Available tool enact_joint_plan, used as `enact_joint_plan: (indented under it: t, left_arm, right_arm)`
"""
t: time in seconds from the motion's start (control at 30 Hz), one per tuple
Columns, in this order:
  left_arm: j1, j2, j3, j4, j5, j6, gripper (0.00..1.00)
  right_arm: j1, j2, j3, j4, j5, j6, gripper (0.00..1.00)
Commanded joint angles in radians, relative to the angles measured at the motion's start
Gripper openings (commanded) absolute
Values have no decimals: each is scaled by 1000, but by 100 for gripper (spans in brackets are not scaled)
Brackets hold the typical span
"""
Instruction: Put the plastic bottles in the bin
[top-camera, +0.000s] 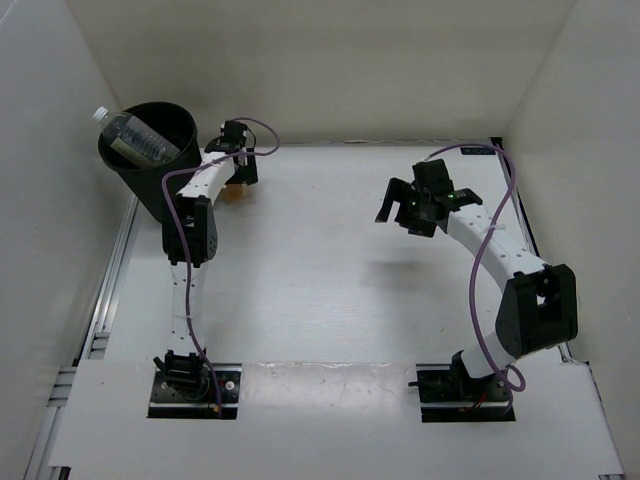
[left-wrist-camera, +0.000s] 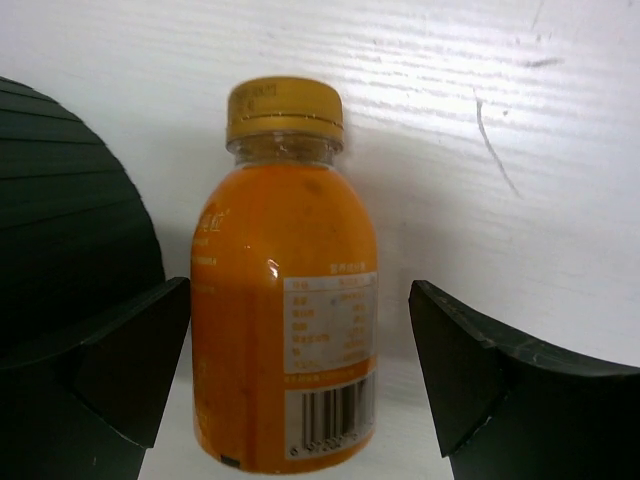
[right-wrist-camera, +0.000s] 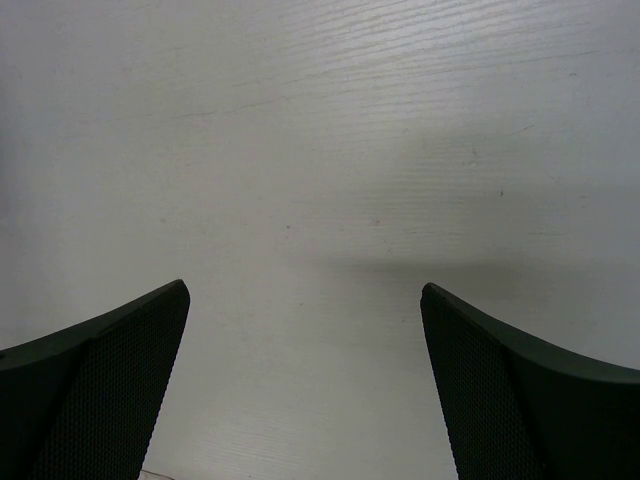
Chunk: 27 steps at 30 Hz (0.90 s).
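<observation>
A stubby orange plastic bottle (left-wrist-camera: 285, 300) with a golden yellow cap lies on the white table between the fingers of my left gripper (left-wrist-camera: 300, 370). That gripper is open: the left finger (left-wrist-camera: 140, 360) is close beside the bottle and the right one stands clear of it. From above, only a sliver of this bottle (top-camera: 233, 193) shows under the left gripper (top-camera: 240, 178), just right of the black bin (top-camera: 150, 185). A clear bottle (top-camera: 135, 138) rests inside the bin, its white cap poking over the far-left rim. My right gripper (top-camera: 402, 215) hangs open over bare table (right-wrist-camera: 305, 380).
The bin's ribbed black wall (left-wrist-camera: 60, 220) fills the left of the left wrist view, right beside the left finger. White walls enclose the table at the back and on both sides. A metal rail (top-camera: 105, 300) runs along the left edge.
</observation>
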Motion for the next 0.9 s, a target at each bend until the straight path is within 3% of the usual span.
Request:
enact_joint_plan:
  t: [0.0,0.03,0.07,0.17,0.2,0.27,0.33,0.53,0.67,0.87]
  left_arm:
    - [14,-8,-27,-4,71,23,100]
    - [14,-8,-27,-4,80,23,100]
    - [14,-8,-27,-4,100,23,92]
    - [14,-8,-9,-4,146,54,62]
    - [14,-18,18,-4,146,78,39]
    - [14,-32,40,-4,110,92,20]
    - [5,-58,60,-4,109,126,10]
    - [-39,-217,20,-4,114,184,10]
    - [-75,-453,41,-4,134,246,10]
    - [-71,-639,89,69,-27,424,10]
  right_arm:
    - [4,-20,39,7,15,-12,100]
    - [4,-20,39,-2,15,-12,100]
    - [4,-20,39,-2,15,-12,100]
    - [4,-40,39,-2,25,-21,100]
    - [4,-40,39,-2,26,-21,100]
    - [4,-50,28,-11,26,-21,100]
    - [4,-50,28,-11,26,-21,100]
    - [4,-81,28,-11,26,-12,100]
    - [4,-90,28,-11,26,8,100]
    - [36,-123,7,7,16,18,100]
